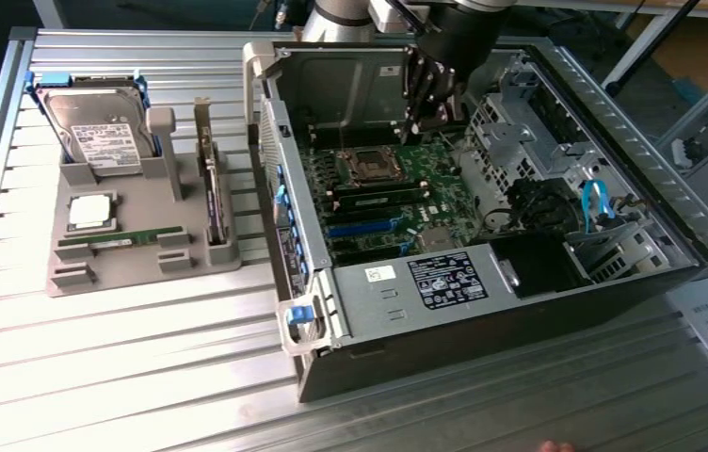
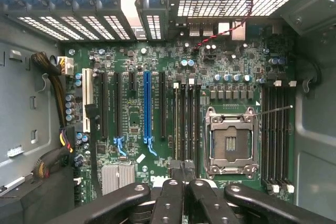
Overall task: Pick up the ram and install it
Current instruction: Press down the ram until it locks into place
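The gripper (image 1: 440,113) hangs inside the open computer case (image 1: 655,273), over the far part of the motherboard (image 1: 410,193), close above the empty processor socket (image 1: 367,167). In the wrist view its black fingers (image 2: 173,198) are pressed together with no gap, and nothing is clamped between them. Below them lie the socket (image 2: 231,140) and the rows of long memory slots (image 2: 185,121) on the green board. The ram (image 1: 121,238) lies well apart from the gripper, on the grey holder tray (image 1: 140,273) at the exterior view's left, flat in a groove along the tray's near side. Just beyond it on the tray sits the square silver processor chip (image 1: 90,211), with the hard drive (image 1: 99,132) standing at the far end and the dark expansion card (image 1: 214,198) upright along the tray's right side.
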